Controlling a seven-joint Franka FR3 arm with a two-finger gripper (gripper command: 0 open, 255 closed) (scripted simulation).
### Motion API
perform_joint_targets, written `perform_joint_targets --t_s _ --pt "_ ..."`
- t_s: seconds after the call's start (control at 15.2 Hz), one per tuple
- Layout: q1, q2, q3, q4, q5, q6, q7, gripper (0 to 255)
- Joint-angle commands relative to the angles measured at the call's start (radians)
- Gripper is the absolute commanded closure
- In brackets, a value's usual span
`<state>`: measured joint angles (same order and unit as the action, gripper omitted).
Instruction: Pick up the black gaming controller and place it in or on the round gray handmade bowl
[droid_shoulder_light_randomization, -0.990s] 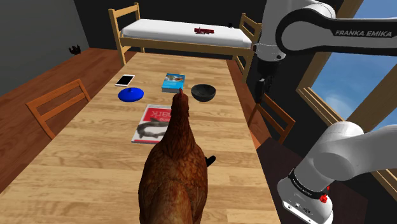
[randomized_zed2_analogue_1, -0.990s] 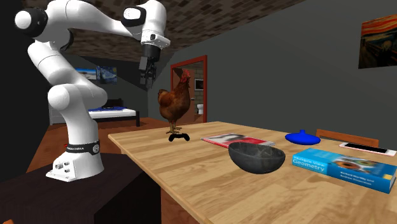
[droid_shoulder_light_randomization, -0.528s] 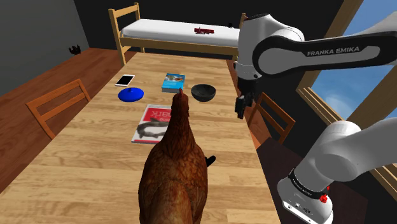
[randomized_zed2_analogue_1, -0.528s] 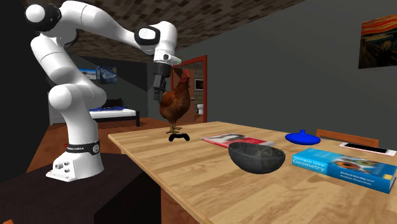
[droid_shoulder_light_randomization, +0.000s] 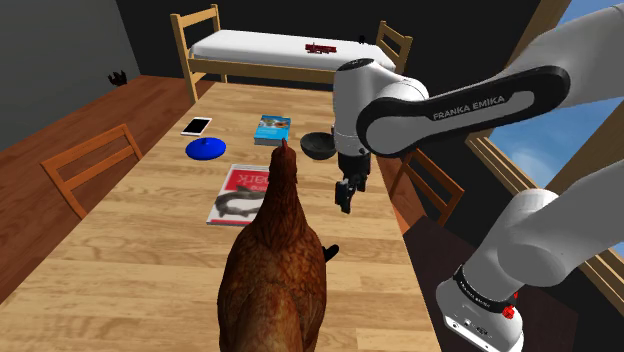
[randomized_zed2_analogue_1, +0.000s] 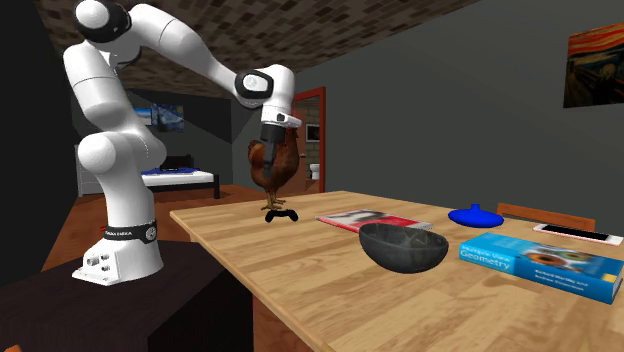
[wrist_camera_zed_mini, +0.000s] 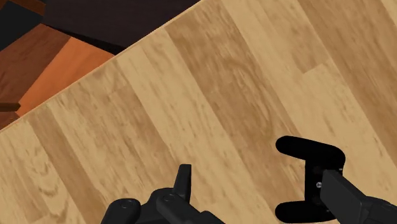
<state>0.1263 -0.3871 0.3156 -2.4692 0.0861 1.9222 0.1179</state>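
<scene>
The black gaming controller (randomized_zed2_analogue_1: 280, 213) lies on the wooden table at the feet of the chicken figure; in the shoulder view just one tip of the controller (droid_shoulder_light_randomization: 331, 251) pokes out beside the chicken. The wrist view has the controller (wrist_camera_zed_mini: 310, 173) beside the right finger, partly covered by it. My gripper (droid_shoulder_light_randomization: 346, 196) hangs above the table between bowl and controller, open, holding nothing; its fingers (wrist_camera_zed_mini: 183, 184) stand wide apart. The dark round bowl (randomized_zed2_analogue_1: 402, 245) sits further along the table, and in the shoulder view the bowl (droid_shoulder_light_randomization: 318, 146) is partly behind the arm.
A big brown chicken figure (droid_shoulder_light_randomization: 275, 255) stands near the stand. A magazine (droid_shoulder_light_randomization: 238, 192), a blue book (droid_shoulder_light_randomization: 272, 129), a blue lid (droid_shoulder_light_randomization: 206, 148) and a phone (droid_shoulder_light_randomization: 197, 126) lie on the table (droid_shoulder_light_randomization: 150, 240). Chairs (droid_shoulder_light_randomization: 90, 165) flank it; a bed (droid_shoulder_light_randomization: 290, 50) is beyond.
The arm has swung down from high beside the table to over the table top, bringing the gripper lower and closer to the chicken and the controller. Nothing on the table moved.
</scene>
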Motion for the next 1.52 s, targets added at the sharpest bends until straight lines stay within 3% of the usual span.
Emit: perform_joint_targets --t_s 0.0,0.53,1.06,1.45 --pt "0.011 0.066 0.031 0.008 0.006 0.055 0.031 0" --pt "0.050 0.349 0.128 0.118 -0.036 0.207 0.165 0" --pt "0.053 0.405 0.130 0.060 -0.061 0.316 0.185 0" --pt "0.053 0.405 0.130 0.060 -0.061 0.316 0.185 0"
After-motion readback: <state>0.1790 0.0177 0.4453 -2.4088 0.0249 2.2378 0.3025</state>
